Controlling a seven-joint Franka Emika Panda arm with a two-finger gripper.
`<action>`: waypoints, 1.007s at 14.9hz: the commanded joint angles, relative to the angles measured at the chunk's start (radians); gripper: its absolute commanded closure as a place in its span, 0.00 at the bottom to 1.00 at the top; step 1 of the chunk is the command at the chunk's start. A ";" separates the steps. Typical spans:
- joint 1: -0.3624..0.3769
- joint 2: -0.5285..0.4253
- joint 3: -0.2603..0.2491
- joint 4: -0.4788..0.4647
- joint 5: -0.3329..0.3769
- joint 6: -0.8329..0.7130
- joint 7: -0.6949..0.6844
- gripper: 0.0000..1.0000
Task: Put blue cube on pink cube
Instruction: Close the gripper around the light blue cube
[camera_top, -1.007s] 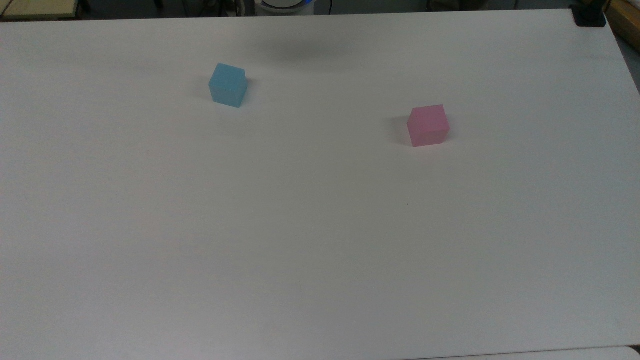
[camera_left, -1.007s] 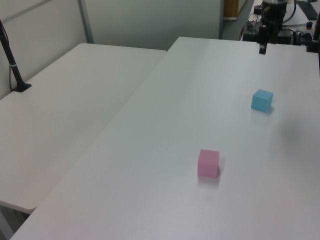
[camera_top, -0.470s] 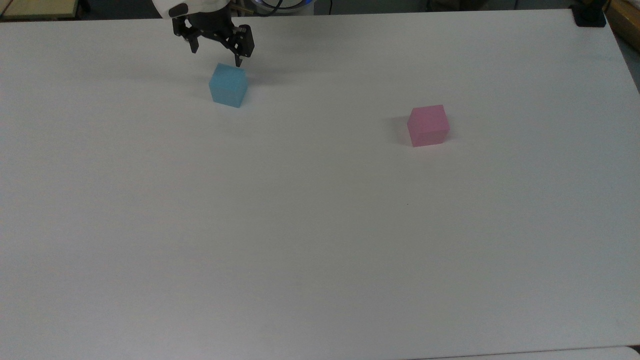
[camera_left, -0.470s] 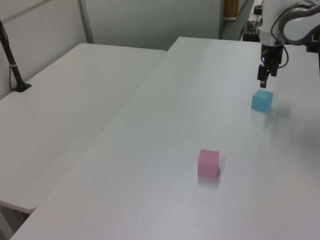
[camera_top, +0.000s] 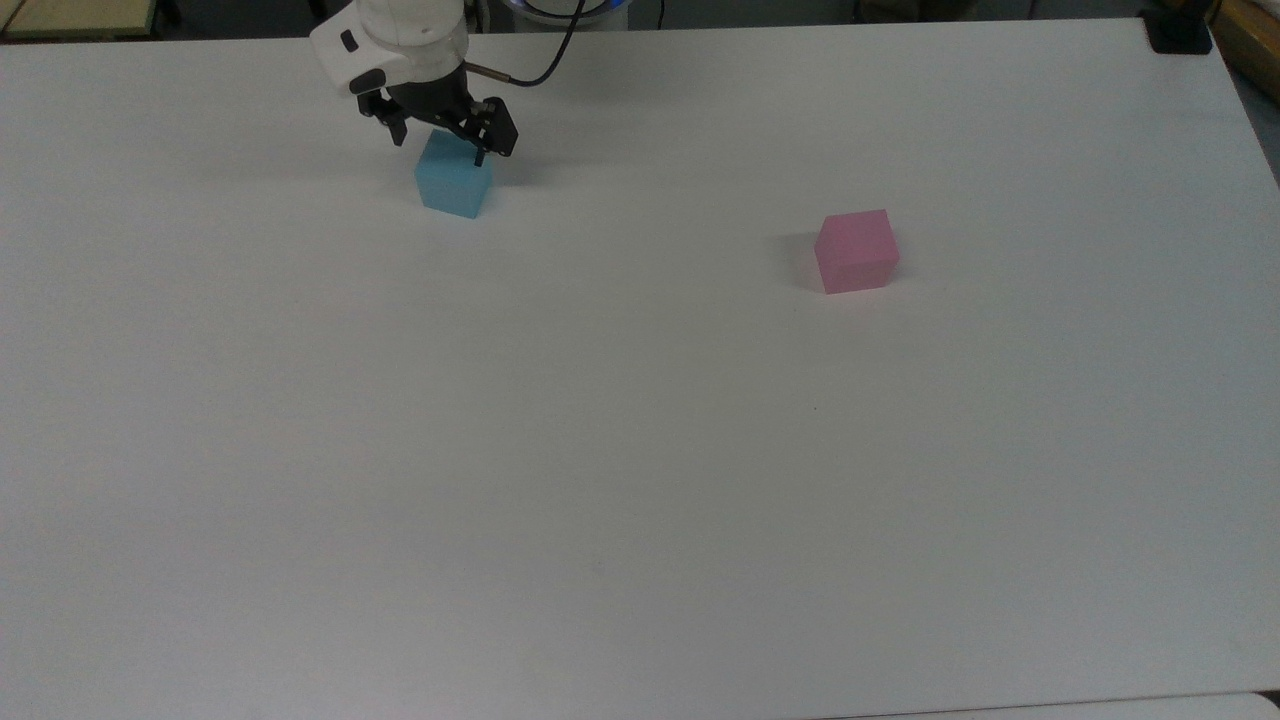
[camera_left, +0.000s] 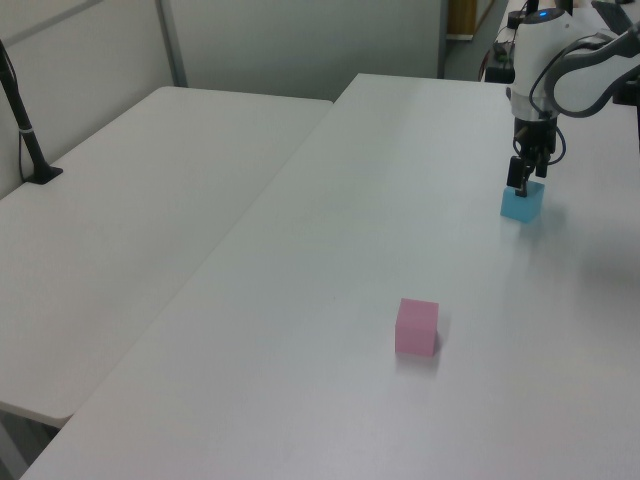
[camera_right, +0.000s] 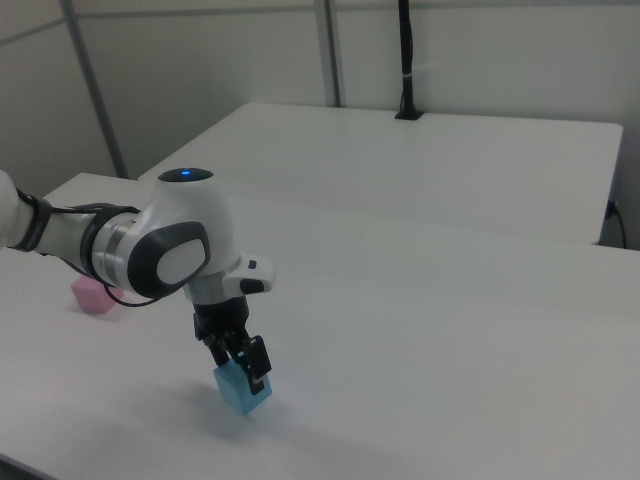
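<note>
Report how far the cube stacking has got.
Done: the hand has reached the small sky-blue matte cube, open, fingers either side of its top.
In hand: lowering the open hand; the cube sits on the white table, not lifted.
Left: grip, lift, carry to the pastel pink cube, which stands apart with nothing on it, and set it on top.

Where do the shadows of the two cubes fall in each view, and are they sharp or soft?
Top view: the pink cube throws a soft, faint shadow toward the top view's left; the blue cube has a faint one at its right. Left view: weak shadows at the cubes' right sides. Right view: a soft shadow lies on the table below the end effector.
</note>
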 joint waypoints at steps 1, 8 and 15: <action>0.006 0.031 0.000 -0.024 -0.012 0.064 -0.006 0.00; -0.016 -0.060 -0.032 -0.007 -0.011 -0.070 -0.102 0.00; -0.005 -0.063 -0.038 -0.004 0.000 -0.075 -0.113 0.00</action>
